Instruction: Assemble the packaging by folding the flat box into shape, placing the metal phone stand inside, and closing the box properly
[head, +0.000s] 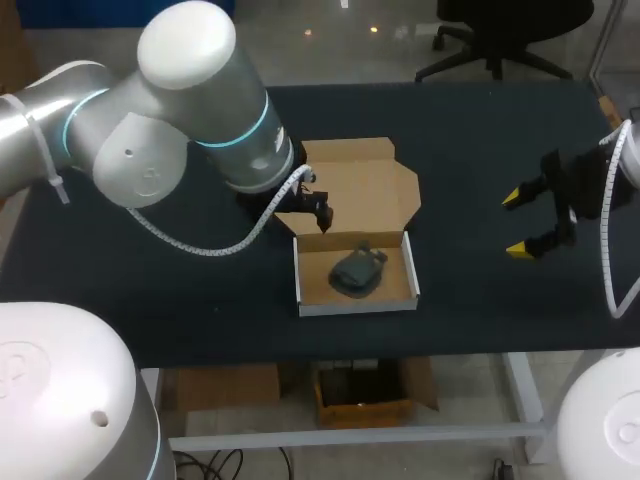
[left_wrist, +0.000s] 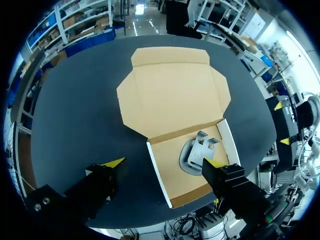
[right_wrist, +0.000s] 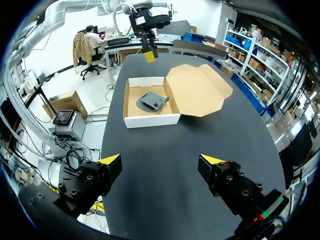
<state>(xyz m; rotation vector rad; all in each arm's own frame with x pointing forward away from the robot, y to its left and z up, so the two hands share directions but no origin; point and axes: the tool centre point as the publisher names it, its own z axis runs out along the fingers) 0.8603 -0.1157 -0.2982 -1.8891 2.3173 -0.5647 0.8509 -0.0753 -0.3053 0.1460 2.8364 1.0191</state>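
Already seated in cardboard box (head: 360, 306) on table (head: 200, 300): metal phone stand (head: 358, 272), rigid, weighty. Grip light, crease-prone lid flap (head: 365, 185) at its far edge. Left end effector (left_wrist: 165, 163) wide above box; right end effector (right_wrist: 160, 159) wide, empty.

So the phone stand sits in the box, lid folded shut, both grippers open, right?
No: the lid lies open and flat behind the tray, as the head view shows. The phone stand is inside; the left gripper and right gripper are open.
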